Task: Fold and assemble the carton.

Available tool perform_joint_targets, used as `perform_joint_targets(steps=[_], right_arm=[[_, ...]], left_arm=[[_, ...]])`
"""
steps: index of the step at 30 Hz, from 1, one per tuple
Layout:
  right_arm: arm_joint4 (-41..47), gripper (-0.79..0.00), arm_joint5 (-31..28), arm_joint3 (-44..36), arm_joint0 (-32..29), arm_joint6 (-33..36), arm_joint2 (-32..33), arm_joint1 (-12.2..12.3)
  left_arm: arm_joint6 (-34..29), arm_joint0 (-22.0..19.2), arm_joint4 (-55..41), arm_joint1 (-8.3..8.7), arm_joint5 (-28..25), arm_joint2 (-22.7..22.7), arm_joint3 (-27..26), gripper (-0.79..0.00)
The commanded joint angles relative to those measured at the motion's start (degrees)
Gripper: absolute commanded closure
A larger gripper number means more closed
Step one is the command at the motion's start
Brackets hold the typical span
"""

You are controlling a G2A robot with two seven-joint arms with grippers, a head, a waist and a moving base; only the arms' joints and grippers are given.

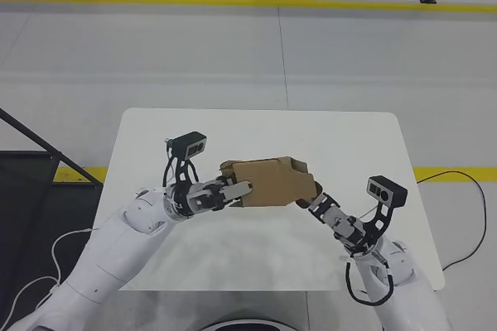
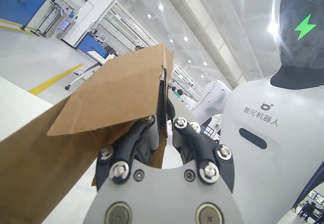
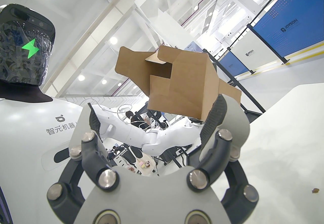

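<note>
The left gripper (image 1: pixel 234 193) is pinching the carton (image 1: pixel 269 182) by its end flap, fingers narrowed on the cardboard edge, at the carton's 9 o'clock. The right gripper (image 1: pixel 305 202) is gaping wide at its 4 o'clock, with one ribbed pad (image 3: pixel 214 116) touching a corner. The plain brown carton is hanging over the middle of the white table (image 1: pixel 356 141). Blue panels (image 3: pixel 286 22) carrying dark lettering are standing behind.

White arms (image 1: pixel 116 238), black gripper fingers (image 3: pixel 217 118), silver screws (image 2: pixel 119 170), green bolt (image 2: pixel 305 27) on visor (image 2: pixel 293 4).

The carton (image 1: pixel 269 182) hangs over the white table (image 1: pixel 232 132), left gripper (image 1: pixel 234 191) at one end, right gripper (image 1: pixel 308 201) at the other.
</note>
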Motion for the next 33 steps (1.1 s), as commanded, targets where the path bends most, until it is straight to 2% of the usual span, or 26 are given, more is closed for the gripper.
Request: perform_joint_targets(steps=[1, 9, 19, 33], right_arm=[[-0.13, -0.785, 0.38, 0.06, 0.00, -0.07, 0.08, 0.07], [-0.77, -0.785, 3.76, -0.69, -0.04, 2.32, -0.40, 0.50], [2.62, -0.785, 2.95, -1.62, 0.50, 8.02, -2.36, 1.00], [2.15, -0.785, -1.12, -0.45, 0.50, 1.12, -1.94, 0.72]], left_arm=[[0.00, 0.07, 0.11, -0.05, 0.00, -0.16, -0.08, 0.000], [0.00, 0.36, 0.30, -0.21, 0.00, -0.84, -0.48, 0.000], [0.00, 0.52, 0.68, -0.37, 0.00, -0.51, -0.49, 0.000], [0.00, -0.81, 0.37, -0.16, 0.00, 2.74, 0.27, 0.000]])
